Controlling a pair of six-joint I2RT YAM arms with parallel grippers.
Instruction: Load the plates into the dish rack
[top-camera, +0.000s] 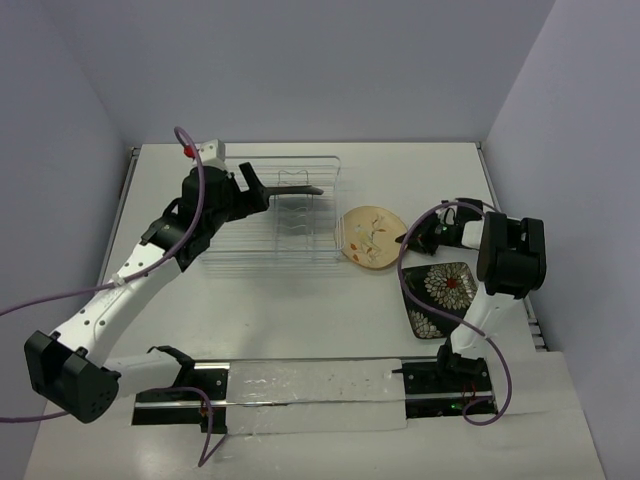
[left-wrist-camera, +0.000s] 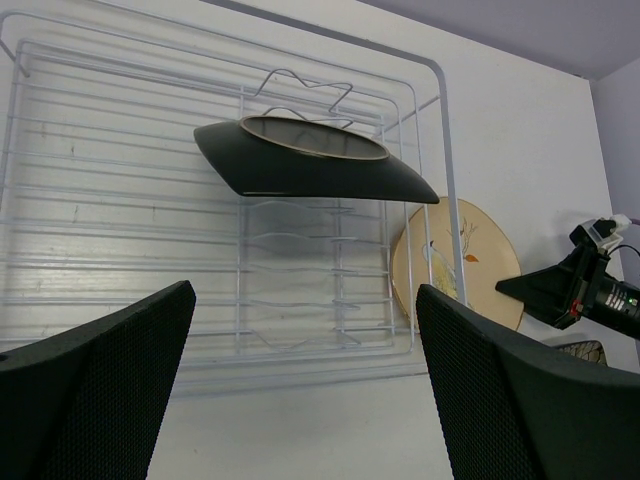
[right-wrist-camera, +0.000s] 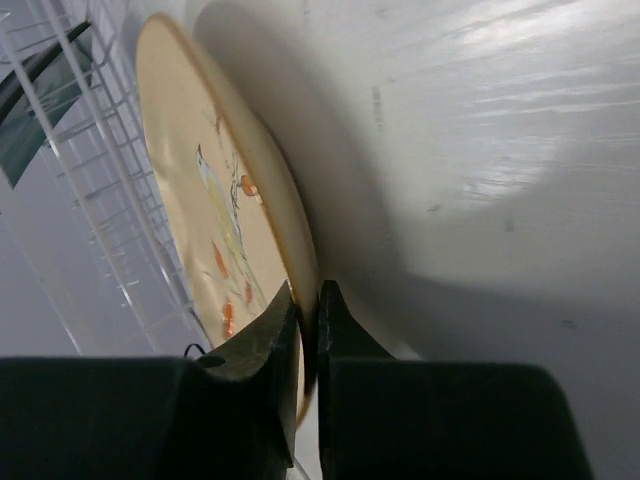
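Note:
The wire dish rack (top-camera: 240, 240) (left-wrist-camera: 100, 180) lies at the back left. A teal plate (top-camera: 300, 188) (left-wrist-camera: 310, 165) stands on edge among its prongs. My left gripper (top-camera: 255, 185) (left-wrist-camera: 305, 290) hovers over the rack's left part, open and empty. A cream round plate (top-camera: 370, 237) (left-wrist-camera: 470, 255) (right-wrist-camera: 215, 210) lies flat beside the rack's right side. My right gripper (top-camera: 408, 237) (right-wrist-camera: 308, 300) is shut on its right rim, one finger on each face. A black square plate (top-camera: 445, 295) with white flowers lies flat near the right arm's base.
The right wall stands close behind the right arm (top-camera: 510, 260). A black rail with a clear strip (top-camera: 310, 385) runs along the near edge. Purple cables loop off both arms. Open table lies in front of the rack.

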